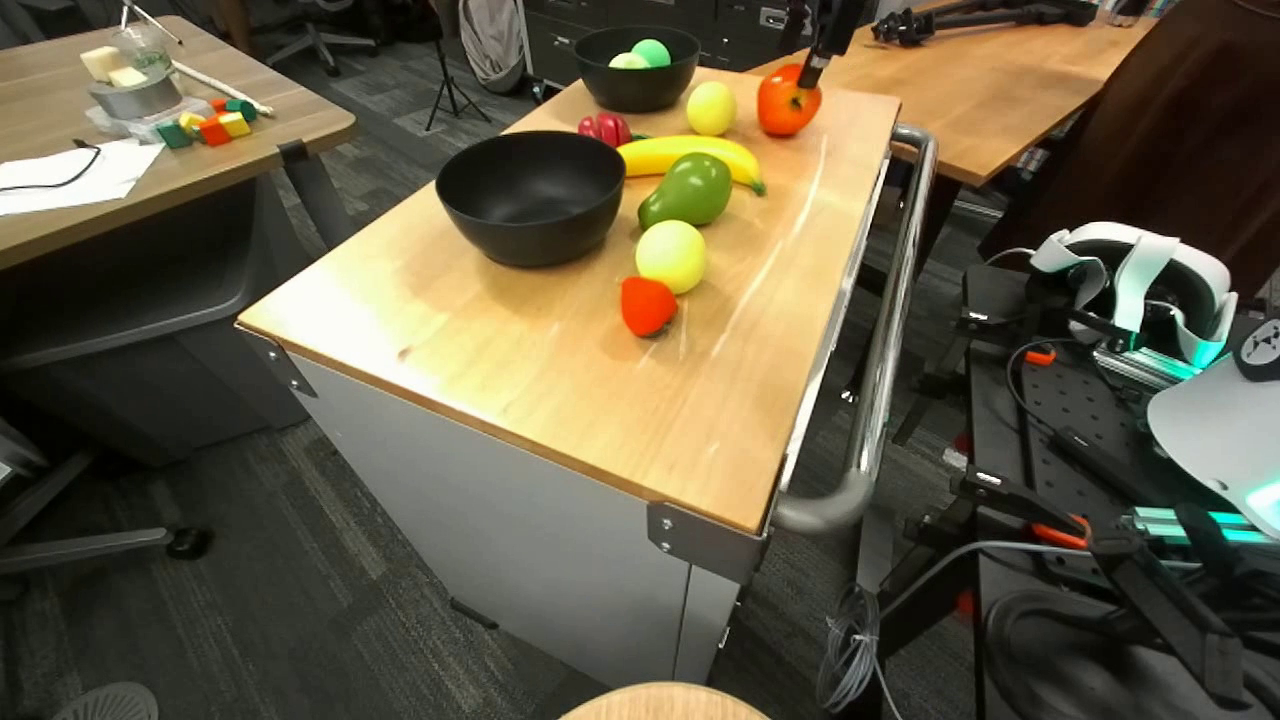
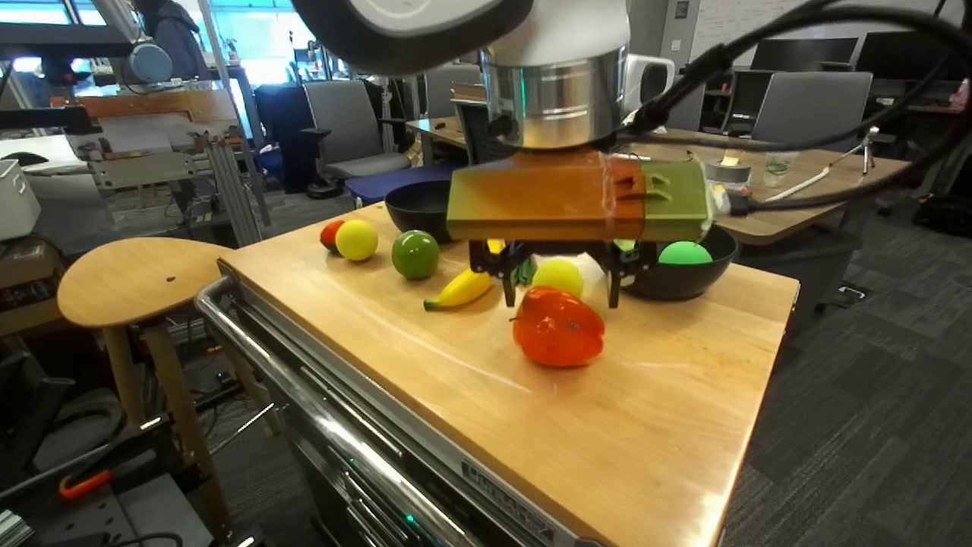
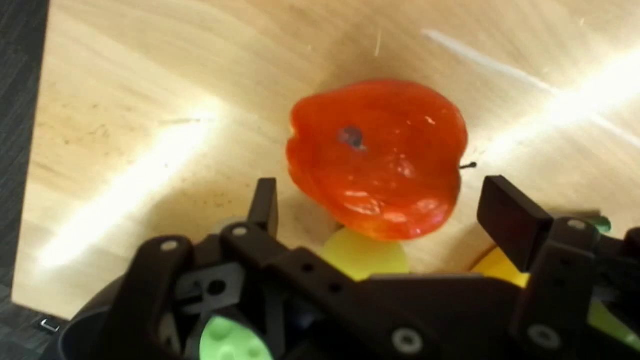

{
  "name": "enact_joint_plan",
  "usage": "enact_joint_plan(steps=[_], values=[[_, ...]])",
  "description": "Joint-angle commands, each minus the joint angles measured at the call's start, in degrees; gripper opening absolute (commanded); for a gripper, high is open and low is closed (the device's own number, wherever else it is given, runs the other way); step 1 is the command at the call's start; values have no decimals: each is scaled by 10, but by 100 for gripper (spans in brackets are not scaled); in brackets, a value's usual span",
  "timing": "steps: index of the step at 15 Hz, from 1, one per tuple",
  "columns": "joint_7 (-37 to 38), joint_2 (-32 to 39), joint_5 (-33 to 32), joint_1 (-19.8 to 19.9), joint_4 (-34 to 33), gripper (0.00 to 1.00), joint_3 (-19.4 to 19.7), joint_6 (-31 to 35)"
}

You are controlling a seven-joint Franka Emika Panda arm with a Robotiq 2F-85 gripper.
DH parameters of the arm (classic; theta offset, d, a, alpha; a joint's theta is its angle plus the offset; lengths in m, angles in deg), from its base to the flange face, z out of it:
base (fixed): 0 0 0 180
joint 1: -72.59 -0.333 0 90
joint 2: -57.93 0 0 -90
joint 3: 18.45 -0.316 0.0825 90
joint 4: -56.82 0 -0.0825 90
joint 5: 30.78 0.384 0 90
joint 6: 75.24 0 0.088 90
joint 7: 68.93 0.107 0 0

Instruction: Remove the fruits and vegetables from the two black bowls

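My gripper (image 2: 562,298) is open over the orange-red pepper-like piece (image 2: 558,327), its fingers apart and nothing held between them. In the wrist view that piece (image 3: 380,155) lies just beyond the fingertips. One black bowl (image 1: 636,95) holds a bright green ball (image 1: 652,52) and a paler green piece (image 1: 628,61). Nothing shows inside the nearer black bowl (image 1: 530,200). On the wooden top lie a banana (image 1: 690,155), a dark green pear-shaped piece (image 1: 690,190), two yellow balls (image 1: 671,257) (image 1: 711,108), a red-orange piece (image 1: 647,306) and a dark red piece (image 1: 605,128).
The produce and bowls share a wooden cart top (image 1: 520,370) with a metal handle rail (image 1: 890,340) along its side. A round stool (image 2: 137,277) stands by one end. Another table (image 1: 90,180) with small blocks and tape stands apart from the cart.
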Motion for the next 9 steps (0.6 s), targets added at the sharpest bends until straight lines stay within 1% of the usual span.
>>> enact_joint_plan(steps=[1, 2, 4, 5, 6, 7, 9], values=[[-4, -47, 66, -14, -67, 100, -7, -59], [5, -42, 89, -19, -98, 100, -6, -78], [24, -8, 134, -28, -191, 100, -2, -141], [77, 5, 129, -27, -227, 100, -1, -194], [31, -32, 111, -26, -149, 100, -2, -129], [39, -28, 111, -26, -169, 100, -3, -146], [38, -28, 111, -26, -161, 100, -2, -143]])
